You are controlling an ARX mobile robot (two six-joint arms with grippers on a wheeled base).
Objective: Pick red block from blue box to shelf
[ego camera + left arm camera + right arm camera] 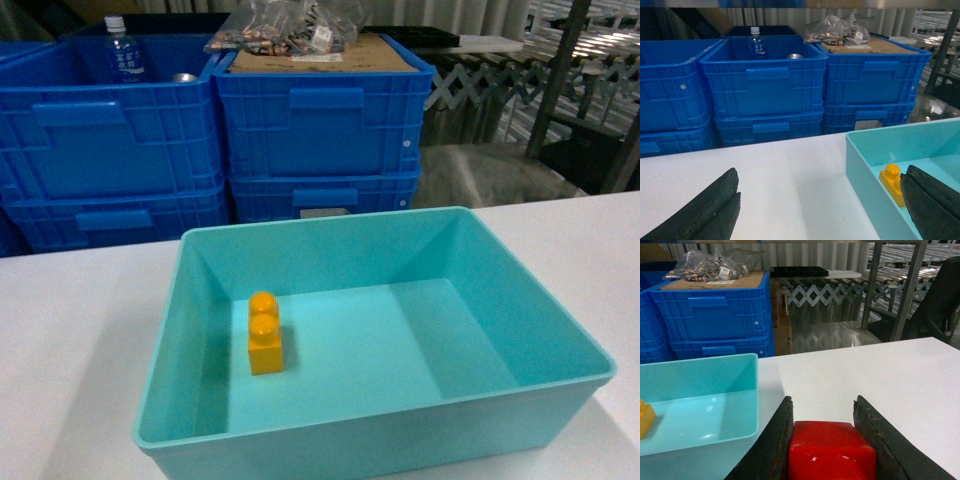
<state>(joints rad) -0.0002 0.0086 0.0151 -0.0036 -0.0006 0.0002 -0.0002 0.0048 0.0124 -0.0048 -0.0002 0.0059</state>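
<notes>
The red block sits pinched between the two dark fingers of my right gripper, which is shut on it just above the white table, to the right of the blue box. In the head view the blue box holds only a yellow two-stud brick, and neither gripper shows there. My left gripper is open wide with nothing between its fingers; it is on the near side of the box. The shelf stands beyond the table at the right, with steel uprights and rails.
Stacked dark blue crates stand behind the table; one holds a water bottle, another carries cardboard and a plastic bag. The white table stretches to the right of the box. A dark chair stands by the shelf.
</notes>
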